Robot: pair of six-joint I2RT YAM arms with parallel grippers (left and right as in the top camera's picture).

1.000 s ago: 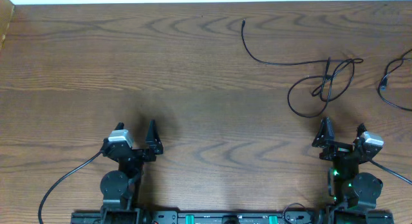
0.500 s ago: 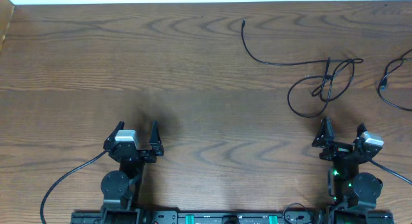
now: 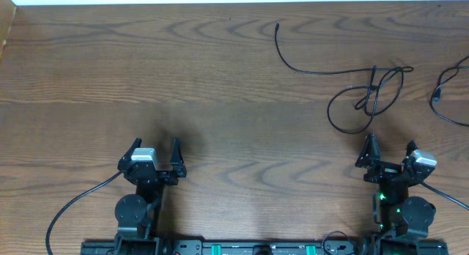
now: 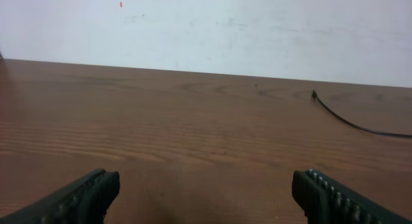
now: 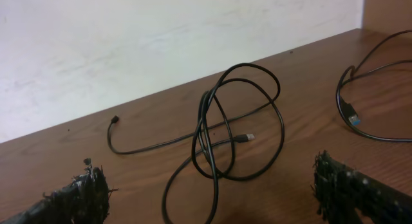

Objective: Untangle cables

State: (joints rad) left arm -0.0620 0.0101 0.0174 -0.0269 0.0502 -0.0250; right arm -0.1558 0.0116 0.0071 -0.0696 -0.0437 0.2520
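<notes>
Black cable (image 5: 201,124) lies ahead of the released right claw (image 3: 390,143), seemingly apart; left claw (image 3: 154,142) released.

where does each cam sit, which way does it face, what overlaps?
Overhead: above the table, looking straight down; left gripper and right gripper at bottom edge, open.
Left wrist: behind the left gripper, facing forward over the table toward a white wall; own jaws in bottom corners.
Right wrist: behind the right gripper, facing the looped black cable; own jaws likewise.
Shared: that loop, overhead and right wrist.
</notes>
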